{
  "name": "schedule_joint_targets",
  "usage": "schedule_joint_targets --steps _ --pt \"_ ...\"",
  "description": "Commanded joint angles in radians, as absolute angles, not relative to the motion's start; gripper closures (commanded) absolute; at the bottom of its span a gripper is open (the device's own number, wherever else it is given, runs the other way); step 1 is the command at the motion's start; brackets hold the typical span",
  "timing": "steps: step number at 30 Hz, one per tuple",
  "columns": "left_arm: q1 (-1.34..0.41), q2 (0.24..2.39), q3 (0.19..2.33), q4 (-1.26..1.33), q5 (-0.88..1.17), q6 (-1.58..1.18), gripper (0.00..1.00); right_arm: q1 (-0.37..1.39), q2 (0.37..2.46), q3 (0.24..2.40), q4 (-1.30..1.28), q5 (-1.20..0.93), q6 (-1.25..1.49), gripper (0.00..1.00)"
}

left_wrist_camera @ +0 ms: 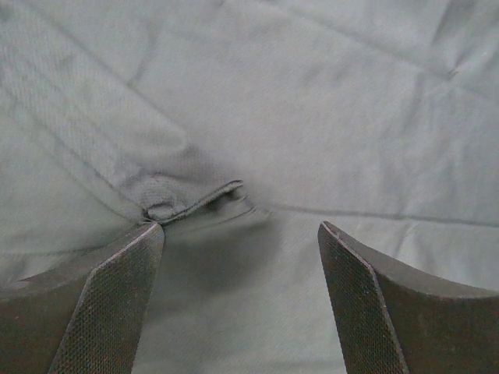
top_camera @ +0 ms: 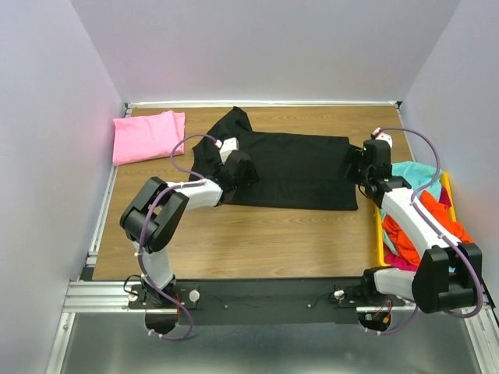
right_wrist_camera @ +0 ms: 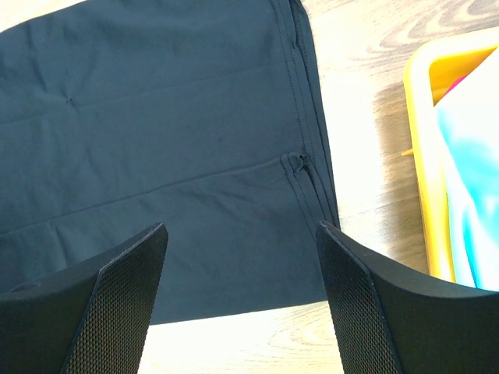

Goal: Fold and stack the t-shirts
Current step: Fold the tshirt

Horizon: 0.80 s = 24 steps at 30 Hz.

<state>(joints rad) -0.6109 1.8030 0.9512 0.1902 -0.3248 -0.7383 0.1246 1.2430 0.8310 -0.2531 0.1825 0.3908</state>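
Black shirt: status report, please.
Left gripper open over black shirt. Right gripper open over its hem. Pink shirt folded, far left. Nothing blocking.

A wood-grain counter [top_camera: 257, 234] fills the middle of the top view, closed in on three sides by plain pale walls [top_camera: 265, 47]. A yellow bin [top_camera: 380, 241] sits at the counter's right edge, its long side running front to back. Aluminium rails [top_camera: 100, 218] border the left and near edges, and a grey metal sheet [top_camera: 257, 347] lies below the near rail.
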Motion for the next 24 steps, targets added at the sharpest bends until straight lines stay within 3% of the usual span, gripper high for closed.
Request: schedule_joint_targets --steps 1,24 --pt "-0.614 1.825 1.009 0.183 -0.365 -0.701 0.12 0.129 1.239 0.825 -0.239 0.189 0.374 0.16" --pt "-0.6 2.014 1.252 0.155 -0.403 -0.537 0.12 0.129 1.285 0.83 -0.239 0.206 0.373 0.16"
